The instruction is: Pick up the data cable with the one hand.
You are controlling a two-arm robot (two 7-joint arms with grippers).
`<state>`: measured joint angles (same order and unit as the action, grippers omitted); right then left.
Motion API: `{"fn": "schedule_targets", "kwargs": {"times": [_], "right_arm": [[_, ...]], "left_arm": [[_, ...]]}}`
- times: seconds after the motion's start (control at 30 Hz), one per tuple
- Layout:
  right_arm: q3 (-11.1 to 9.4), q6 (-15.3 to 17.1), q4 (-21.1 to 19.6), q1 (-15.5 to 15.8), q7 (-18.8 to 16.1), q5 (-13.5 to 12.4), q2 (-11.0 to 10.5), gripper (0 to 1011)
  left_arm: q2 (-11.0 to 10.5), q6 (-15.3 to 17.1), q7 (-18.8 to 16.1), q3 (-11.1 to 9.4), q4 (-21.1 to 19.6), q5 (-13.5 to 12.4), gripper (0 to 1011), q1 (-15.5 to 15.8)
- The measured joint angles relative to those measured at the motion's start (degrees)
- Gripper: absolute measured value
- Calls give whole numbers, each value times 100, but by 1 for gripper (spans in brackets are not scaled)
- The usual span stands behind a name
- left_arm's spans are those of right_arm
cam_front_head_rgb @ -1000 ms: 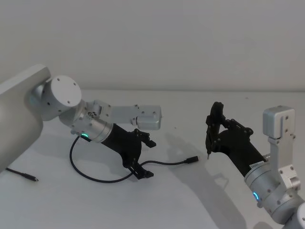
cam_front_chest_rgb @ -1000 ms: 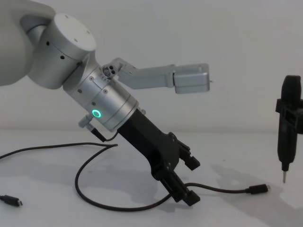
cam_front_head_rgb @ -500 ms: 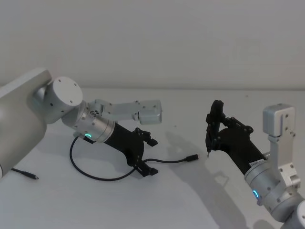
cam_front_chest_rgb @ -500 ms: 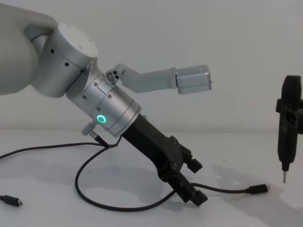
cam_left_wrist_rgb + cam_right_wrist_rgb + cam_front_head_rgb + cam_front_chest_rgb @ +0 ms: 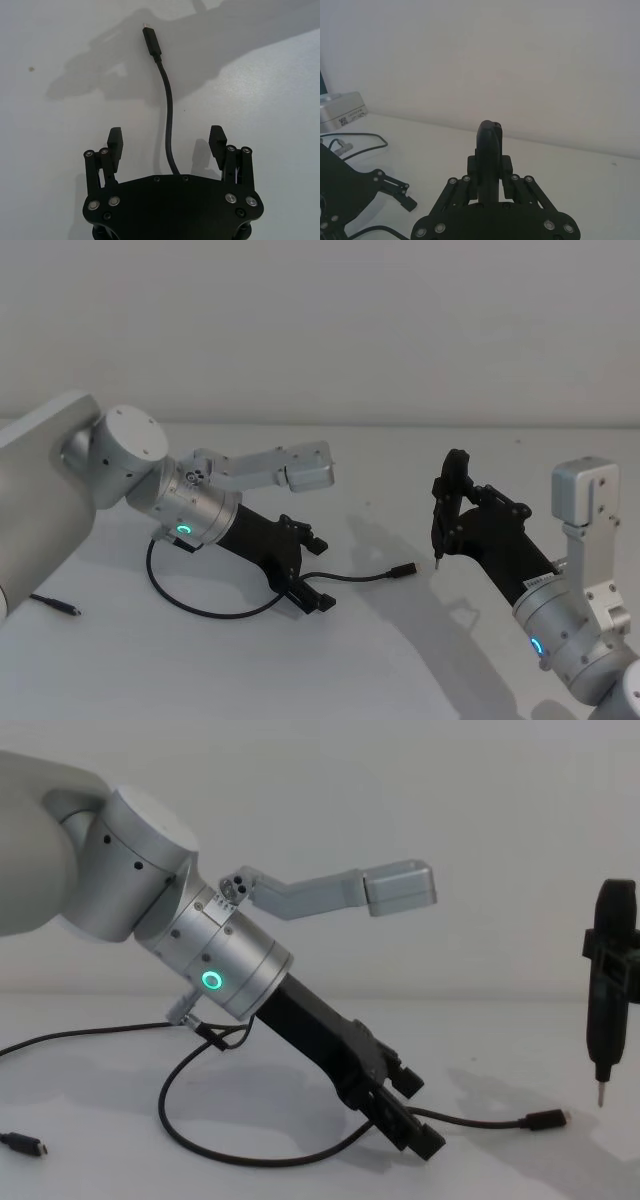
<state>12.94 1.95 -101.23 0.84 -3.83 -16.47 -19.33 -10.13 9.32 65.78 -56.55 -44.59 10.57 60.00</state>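
The data cable [image 5: 200,611] is a thin black cord looping on the white table, ending in a small plug [image 5: 403,572] with a metal tip. My left gripper [image 5: 313,588] is low over the table, open, its two fingers straddling the cable a short way back from the plug. In the left wrist view the cable [image 5: 169,110] runs between the spread fingers [image 5: 115,144] without touching them. The chest view has the left gripper [image 5: 414,1112] almost on the surface and the plug [image 5: 545,1121] ahead of it. My right gripper [image 5: 447,512] is shut on an upright black pen-like tool [image 5: 608,1010].
The other end of the data cable lies at the far left, its connector [image 5: 70,612] near the table's front edge and also in the chest view [image 5: 25,1144]. The white table [image 5: 400,660] is bare between the two arms except for the cable and its plug. A plain wall stands behind.
My left arm has tilted flatter and brought its open gripper lower and slightly right along the cable. The cable, the right arm and its tool have not moved.
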Motion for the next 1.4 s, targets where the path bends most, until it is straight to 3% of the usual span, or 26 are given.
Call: {"fn": "schedule_targets", "kwargs": {"times": [0.5, 0.9, 1.4], "right_arm": [[0, 0, 0, 0, 0, 0, 0, 275], [0, 0, 0, 0, 0, 0, 0, 274], [0, 0, 0, 0, 0, 0, 0, 274]], "left_arm": [[-52, 424, 104, 20, -27, 197, 985, -60], [-75, 554, 121, 27, -54, 270, 694, -79], [-83, 613, 137, 24, -65, 293, 529, -88]]}}
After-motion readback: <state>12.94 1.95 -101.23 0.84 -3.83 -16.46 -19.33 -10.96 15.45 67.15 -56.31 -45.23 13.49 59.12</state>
